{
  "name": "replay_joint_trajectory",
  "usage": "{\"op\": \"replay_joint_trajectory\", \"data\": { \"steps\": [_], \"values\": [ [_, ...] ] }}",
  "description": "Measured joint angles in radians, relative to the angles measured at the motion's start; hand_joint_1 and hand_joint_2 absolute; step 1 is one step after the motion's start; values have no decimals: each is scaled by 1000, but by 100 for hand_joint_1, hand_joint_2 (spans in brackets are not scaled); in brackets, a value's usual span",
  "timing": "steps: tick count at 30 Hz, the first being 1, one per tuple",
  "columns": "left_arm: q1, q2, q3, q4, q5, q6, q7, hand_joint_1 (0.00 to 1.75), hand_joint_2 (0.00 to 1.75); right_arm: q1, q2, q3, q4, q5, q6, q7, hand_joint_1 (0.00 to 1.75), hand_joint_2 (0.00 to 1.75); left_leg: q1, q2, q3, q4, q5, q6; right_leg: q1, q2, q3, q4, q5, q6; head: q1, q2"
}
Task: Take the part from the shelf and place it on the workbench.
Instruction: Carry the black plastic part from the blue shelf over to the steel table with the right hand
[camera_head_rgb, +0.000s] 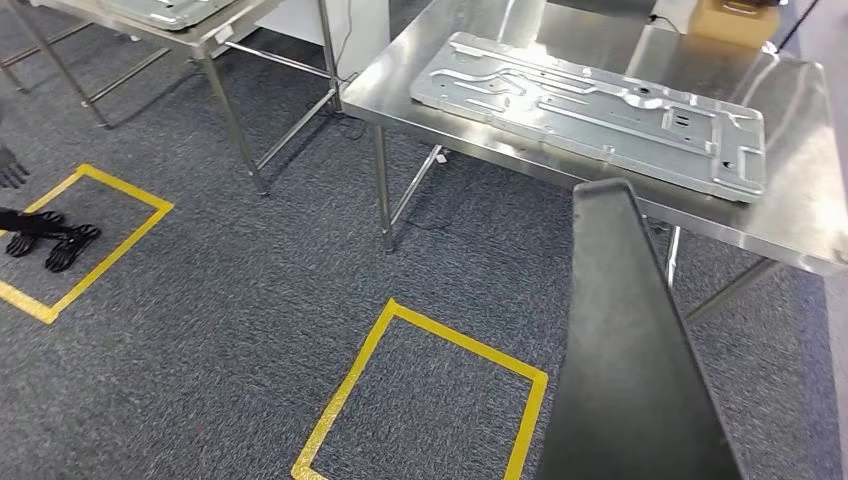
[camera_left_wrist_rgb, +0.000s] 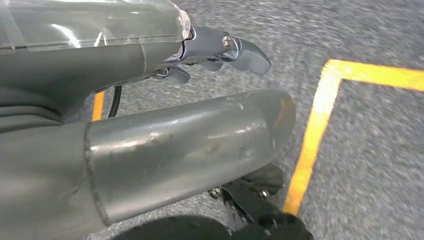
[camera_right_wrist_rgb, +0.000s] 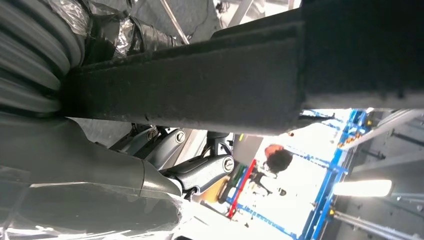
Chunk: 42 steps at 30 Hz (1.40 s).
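Right hand (camera_right_wrist_rgb: 165, 165) grips a long dark part (camera_head_rgb: 635, 360), carried low in front of the steel surface (camera_head_rgb: 800, 215), not yet set down. Left hand (camera_left_wrist_rgb: 220, 50) hangs over the carpet by yellow tape (camera_left_wrist_rgb: 312, 145), fingers curled, holding nothing. Pickup looks done; placing remains, beside the grey metal panel (camera_head_rgb: 590, 105).

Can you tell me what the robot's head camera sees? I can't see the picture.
A long dark part sticks up close to the camera, pointing toward a shiny steel workbench where a flat grey metal panel lies. Yellow tape squares mark the grey carpet.
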Motion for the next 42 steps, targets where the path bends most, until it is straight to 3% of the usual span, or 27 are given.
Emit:
{"op": "replay_joint_trajectory", "data": {
  "steps": [2, 3, 4, 6, 8, 10, 12, 13, 14, 15, 17, 19, 21, 22, 24, 26, 27, 28, 29, 30, 32, 34, 36, 38, 40, 42],
  "values": [
    [-4, -1, 0, -1, 0, 0, 0, 0, 0, -2, -4, 6, 0, 2, 0, 1, 175, 175, -3, 20, 8, 1, -7, -8, 6, -36, 70, -128, 44, -9, 0, 0],
    [-6, -1, 0, -1, 1, 0, 0, 0, 0, -3, -5, 9, 0, 3, -1, 2, 175, 175, -5, 28, 11, 1, -10, -13, 10, -47, 87, -162, 51, -15, 0, 0],
    [-8, -1, 0, -1, 2, 0, 0, 0, 0, -4, -6, 11, 0, 3, -2, 2, 175, 175, -7, 36, 14, 1, -13, -19, 13, -48, 90, -172, 48, -20, 0, 0],
    [-12, -1, 0, -1, 3, 0, 0, 0, 0, -4, -7, 13, 0, 3, -4, 2, 175, 175, -6, 46, 20, 2, -18, -29, 12, -27, 88, -175, 52, -29, 0, 0],
    [-15, -1, 0, -1, 3, 0, 0, 0, 0, -5, -8, 15, 0, 3, -5, 2, 175, 175, -2, 9, 9, 38, -48, -39, 7, -7, 87, -181, 58, -42, -1, 0],
    [-13, -1, 0, -1, 3, 0, 0, 0, 0, -7, -9, 18, 0, 3, -6, 2, 175, 175, 1, -44, -40, 148, -112, -44, 4, 12, 86, -183, 61, -50, -1, 0],
    [-8, -1, 0, -1, 3, 0, 0, 0, 0, -8, -9, 19, 0, 3, -6, 2, 175, 175, 1, -60, -99, 268, -156, -47, 5, 37, 85, -181, 61, -53, -1, 0],
    [-7, -1, 0, -1, 3, 0, 0, 0, 0, -8, -9, 19, 0, 3, -6, 2, 175, 175, 1, -62, -111, 286, -149, -46, 6, 51, 85, -179, 60, -53, -1, 0],
    [-6, -1, 0, -1, 3, 0, 0, 0, 0, -8, -10, 19, 0, 3, -6, 2, 175, 175, 1, -64, -106, 267, -122, -45, 7, 65, 85, -176, 59, -53, -1, 0],
    [-6, -1, 0, -1, 3, 0, 0, 0, 0, -8, -10, 19, 0, 3, -6, 2, 175, 175, 1, -72, -85, 211, -81, -42, 7, 80, 85, -172, 58, -52, -1, 0],
    [-6, 1, 0, -1, 3, 0, 0, 0, 0, -8, -10, 19, 0, 3, -6, 2, 175, 175, 2, -117, -35, 84, -20, -33, 6, 106, 83, -165, 55, -47, -1, 0],
    [-6, 2, 0, -1, 6, -1, -1, 0, 0, -9, -11, 21, 0, 4, -7, 4, 175, 175, 0, -149, -15, 29, -9, -26, 4, 128, 75, -161, 56, -36, -1, 0],
    [-8, 2, 0, -1, 9, -3, -2, 0, 0, -9, -15, 25, 0, 5, -12, 7, 175, 175, 0, -131, -12, 21, -6, -18, 1, 149, 68, -163, 61, -21, -1, 0],
    [-10, 1, 0, -1, 11, -3, -2, 0, 0, -9, -17, 27, 0, 5, -15, 9, 175, 175, 2, -119, -8, 15, -2, -11, 2, 142, 65, -160, 59, -15, -1, 0],
    [-11, -1, 0, -1, 13, -4, -4, 0, 0, -11, -23, 30, 0, 5, -19, 14, 175, 175, 7, -91, -3, 1, 7, 3, 5, 89, 38, -106, 24, -6, 0, 0],
    [-8, 0, 0, -1, 16, -5, -5, 0, 0, -16, -31, 35, 1, 6, -22, 22, 175, 175, 3, -61, -3, -1, 7, 10, 3, 34, -22, 16, -39, 3, 1, 0],
    [-6, 0, 0, -1, 17, -5, -5, 0, 0, -17, -36, 38, 2, 6, -25, 28, 175, 175, 2, -45, -3, -1, 6, 10, 1, 24, -50, 72, -59, 7, 2, 0],
    [-5, 0, 0, -1, 18, -6, -4, 0, 0, -18, -41, 40, 3, 6, -29, 35, 175, 175, 1, -31, -3, 0, 3, 9, -1, 19, -63, 100, -62, 10, 2, 0],
    [-6, 0, 0, -1, 20, -7, -4, 0, 0, -18, -46, 42, 4, 9, -34, 45, 175, 175, 1, -22, -1, 0, 0, 7, -2, 16, -57, 91, -45, 11, 1, 0],
    [-7, -1, 0, -1, 20, -8, -5, 0, 0, -18, -50, 44, 5, 14, -39, 57, 175, 175, 1, -14, 1, 0, -5, 4, -2, 13, -30, 42, -14, 11, 2, 0],
    [-9, -3, 0, -1, 21, -10, -8, 0, 0, -19, -57, 48, 6, 36, -51, 83, 175, 175, 0, -5, 11, 0, -16, -5, 0, -1, 51, -97, 39, 3, 1, 0],
    [-12, -6, -1, -1, 21, -11, -14, 0, 0, -21, -61, 54, 6, 70, -62, 110, 175, 175, -2, 2, 19, 0, -25, -16, 6, -10, 94, -171, 46, -10, 1, 0],
    [-14, -12, -2, -1, 21, -8, -18, 0, 0, -24, -65, 62, 6, 105, -68, 136, 175, 175, -3, 6, 28, -4, -30, -28, 11, -7, 97, -177, 37, -22, 1, 0],
    [-15, -17, -5, -1, 20, -5, -20, 0, 0, -27, -66, 70, 6, 128, -70, 156, 175, 175, -1, -5, 33, 9, -41, -38, 5, -2, 112, -189, 36, -35, 1, 0],
    [-13, -19, -8, -1, 19, -3, -21, 0, 0, -34, -67, 77, 5, 142, -74, 175, 175, 175, 2, -37, -10, 100, -80, -45, 0, 3, 134, -201, 31, -48, -1, 0],
    [-8, -22, -9, -1, 18, 4, -22, 0, 0, -40, -68, 84, 6, 154, -82, 197, 175, 175, 3, -57, -99, 243, -123, -48, 3, 10, 152, -203, 16, -56, -2, 0]
  ]
}}
